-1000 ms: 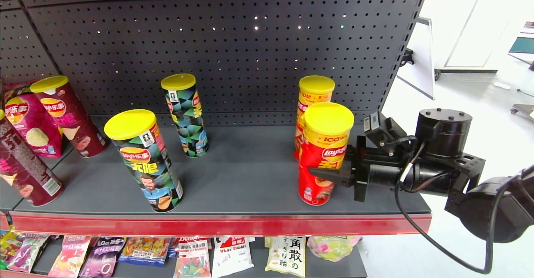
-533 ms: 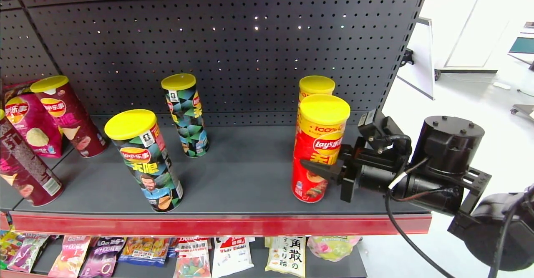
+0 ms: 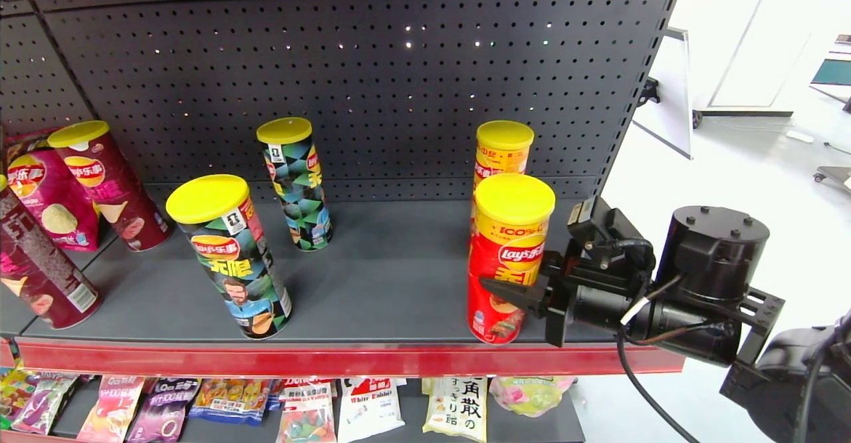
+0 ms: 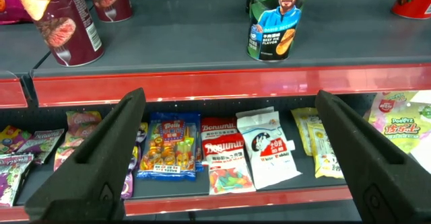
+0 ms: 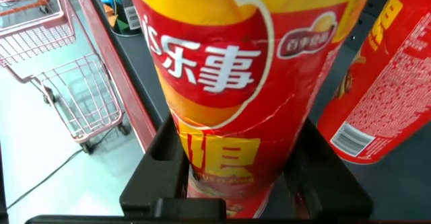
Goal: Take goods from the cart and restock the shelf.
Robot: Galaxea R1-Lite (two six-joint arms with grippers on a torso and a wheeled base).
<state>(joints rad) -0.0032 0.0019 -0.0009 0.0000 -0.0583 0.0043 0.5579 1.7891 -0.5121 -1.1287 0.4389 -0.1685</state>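
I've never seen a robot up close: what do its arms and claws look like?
Black throughout. The right claw has pointed fingers, a drum-shaped joint with bolt heads, white labels and a looping black cable. The left claw has two dark wedge-shaped fingers.

The right arm is holding level, its right pincer (image 3: pixel 515 285) clamping a red chip can (image 3: pixel 508 243) sideways; the left pincer (image 4: pixel 229 95) is holding its fingers spread wide.

Two red chip cans (image 3: pixel 508 257) (image 3: pixel 503 150), two black-and-green cans (image 3: pixel 233 263) (image 3: pixel 296 183), two maroon cans (image 3: pixel 110 183) (image 3: pixel 40 263) and one pink chip bag (image 3: pixel 50 207).
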